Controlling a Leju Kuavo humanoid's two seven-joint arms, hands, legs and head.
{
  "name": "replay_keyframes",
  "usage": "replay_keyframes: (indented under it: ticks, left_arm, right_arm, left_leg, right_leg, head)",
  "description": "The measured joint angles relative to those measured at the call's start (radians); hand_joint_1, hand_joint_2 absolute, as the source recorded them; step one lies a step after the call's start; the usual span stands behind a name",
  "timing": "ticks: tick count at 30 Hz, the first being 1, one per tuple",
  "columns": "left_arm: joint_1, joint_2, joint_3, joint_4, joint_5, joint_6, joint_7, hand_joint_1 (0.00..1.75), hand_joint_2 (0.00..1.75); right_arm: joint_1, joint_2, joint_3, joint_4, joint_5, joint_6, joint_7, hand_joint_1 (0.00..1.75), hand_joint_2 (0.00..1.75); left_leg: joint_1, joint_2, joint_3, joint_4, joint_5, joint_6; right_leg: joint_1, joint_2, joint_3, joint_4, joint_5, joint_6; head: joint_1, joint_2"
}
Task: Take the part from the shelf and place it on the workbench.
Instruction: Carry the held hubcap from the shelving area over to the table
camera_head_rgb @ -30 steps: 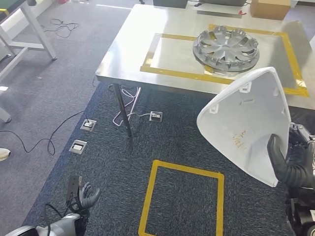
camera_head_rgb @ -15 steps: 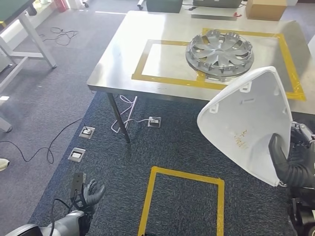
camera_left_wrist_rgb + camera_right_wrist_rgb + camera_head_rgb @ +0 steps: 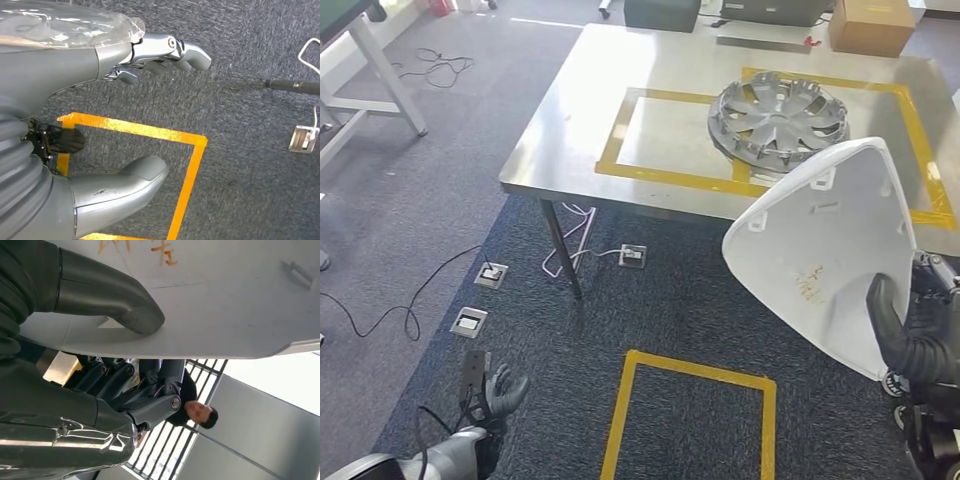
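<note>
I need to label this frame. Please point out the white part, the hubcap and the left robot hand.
white part [image 3: 814, 255], head view, middle of its inner face.
hubcap [image 3: 778, 117], head view, its centre.
left robot hand [image 3: 500, 392], head view, its palm.

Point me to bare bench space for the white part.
Best patch: inside the left tape rectangle, bordered by yellow tape, left of the hubcap. The bench's left edge strip is bare too. Right rectangle is crowded by the hubcap. The right hand holds the white part.

Silver arms with grey ribbed wrist covers; left hand [image 3: 124, 125] glossy grey, thick thumb; right hand [image 3: 916, 335] black, dark fingers [image 3: 113, 377].
</note>
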Motion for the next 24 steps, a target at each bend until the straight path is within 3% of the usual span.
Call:
replay_keyframes:
  ticks: [1, 2, 4, 6, 10, 12, 15, 16, 17, 18, 20, 22, 24]
  left_arm:
    - [0.001, 0.000, 0.000, 0.000, 0.000, 0.000, 0.000, 0.00, 1.75]
    - [0.002, 0.000, 0.000, 0.000, 0.000, 0.000, 0.000, 0.00, 1.75]
    - [0.002, -0.002, 0.000, 0.000, 0.000, 0.000, 0.000, 0.00, 1.75]
    - [0.000, -0.003, 0.000, 0.000, -0.001, 0.000, 0.000, 0.00, 1.75]
    - [0.000, -0.003, 0.000, 0.000, -0.002, 0.000, 0.001, 0.00, 1.75]
    - [-0.004, -0.003, 0.000, 0.000, -0.002, -0.001, 0.001, 0.00, 1.75]
    - [-0.004, -0.003, 0.000, 0.000, -0.003, -0.001, 0.001, 0.00, 1.75]
    - [-0.002, -0.003, 0.000, 0.000, -0.003, -0.001, 0.001, 0.00, 1.75]
    - [0.000, -0.003, -0.001, 0.000, -0.002, -0.001, 0.002, 0.00, 1.75]
    - [0.001, -0.002, -0.001, 0.000, -0.002, -0.001, 0.002, 0.00, 1.75]
    - [0.000, -0.001, -0.001, 0.000, -0.002, -0.001, 0.002, 0.00, 1.75]
    - [-0.002, 0.000, -0.001, 0.000, -0.002, -0.001, 0.002, 0.00, 1.75]
    - [-0.003, 0.000, -0.001, 0.000, -0.002, -0.001, 0.002, 0.00, 1.75]
  right_arm:
    - [0.002, 0.000, 0.000, 0.002, 0.000, 0.000, 0.000, 1.75, 1.75]
    - [0.004, 0.000, 0.000, 0.003, 0.000, 0.000, 0.000, 1.75, 1.75]
    - [0.005, 0.000, -0.001, 0.004, 0.000, 0.000, -0.002, 1.75, 1.75]
    - [0.004, 0.000, -0.002, 0.005, 0.000, 0.001, -0.004, 1.75, 1.75]
    - [0.006, 0.000, -0.005, 0.006, 0.002, 0.002, -0.007, 1.75, 1.75]
    - [0.004, 0.000, -0.005, 0.006, 0.003, 0.003, -0.009, 1.75, 1.75]
    - [0.005, 0.000, -0.006, 0.007, 0.004, 0.004, -0.010, 1.75, 1.75]
    - [0.005, 0.000, -0.006, 0.007, 0.004, 0.005, -0.010, 1.75, 1.75]
    - [0.006, 0.000, -0.006, 0.008, 0.004, 0.005, -0.010, 1.75, 1.75]
    - [0.006, 0.000, -0.006, 0.008, 0.004, 0.005, -0.010, 1.75, 1.75]
    - [0.005, 0.000, -0.006, 0.008, 0.004, 0.005, -0.011, 1.75, 1.75]
    - [0.005, 0.000, -0.007, 0.009, 0.004, 0.006, -0.013, 1.75, 1.75]
    - [0.006, 0.000, -0.008, 0.010, 0.004, 0.008, -0.014, 1.75, 1.75]
  left_leg:
    - [-0.001, 0.000, 0.008, 0.000, -0.007, 0.000]
    - [-0.001, -0.001, 0.017, 0.000, -0.014, -0.001]
    - [-0.001, -0.002, 0.040, -0.001, -0.030, -0.005]
    - [-0.001, -0.002, 0.054, -0.002, -0.043, -0.012]
    - [-0.002, -0.001, 0.061, 0.012, -0.053, -0.031]
    - [0.000, 0.000, 0.026, 0.085, -0.078, -0.041]
    - [0.003, 0.000, -0.104, 0.283, -0.144, -0.051]
    - [0.003, 0.000, -0.136, 0.313, -0.145, -0.051]
    - [0.003, 0.000, -0.148, 0.304, -0.123, -0.050]
    - [0.003, 0.000, -0.141, 0.257, -0.083, -0.049]
    - [0.001, 0.001, -0.095, 0.112, 0.008, -0.043]
    - [-0.004, 0.002, -0.062, 0.022, 0.031, -0.031]
    - [-0.006, 0.001, -0.051, 0.005, 0.018, -0.017]
  right_leg:
    - [0.000, 0.000, -0.024, 0.024, 0.003, 0.001]
    - [-0.001, 0.000, -0.029, 0.008, 0.027, 0.000]
    - [0.000, 0.000, 0.008, -0.114, 0.119, -0.007]
    - [0.006, -0.001, 0.046, -0.225, 0.165, -0.017]
    - [0.009, -0.001, 0.077, -0.273, 0.164, -0.039]
    - [0.005, 0.000, 0.094, -0.280, 0.159, -0.048]
    - [0.003, 0.000, 0.109, -0.282, 0.145, -0.057]
    - [0.003, 0.001, 0.115, -0.282, 0.139, -0.057]
    - [0.003, 0.003, 0.123, -0.282, 0.132, -0.056]
    - [0.003, 0.004, 0.133, -0.282, 0.124, -0.055]
    - [0.004, 0.005, 0.152, -0.281, 0.108, -0.048]
    - [0.007, 0.006, 0.161, -0.281, 0.092, -0.038]
    - [0.009, 0.007, 0.169, -0.277, 0.083, -0.027]
  head:
    - [0.000, 0.000]
    - [0.000, 0.000]
    - [0.001, 0.000]
    - [0.004, 0.000]
    - [-0.001, 0.000]
    - [-0.005, 0.000]
    - [-0.010, 0.000]
    - [-0.011, 0.000]
    - [-0.012, 0.000]
    - [-0.014, 0.000]
    - [-0.016, 0.000]
    - [-0.016, 0.000]
    - [-0.015, 0.000]
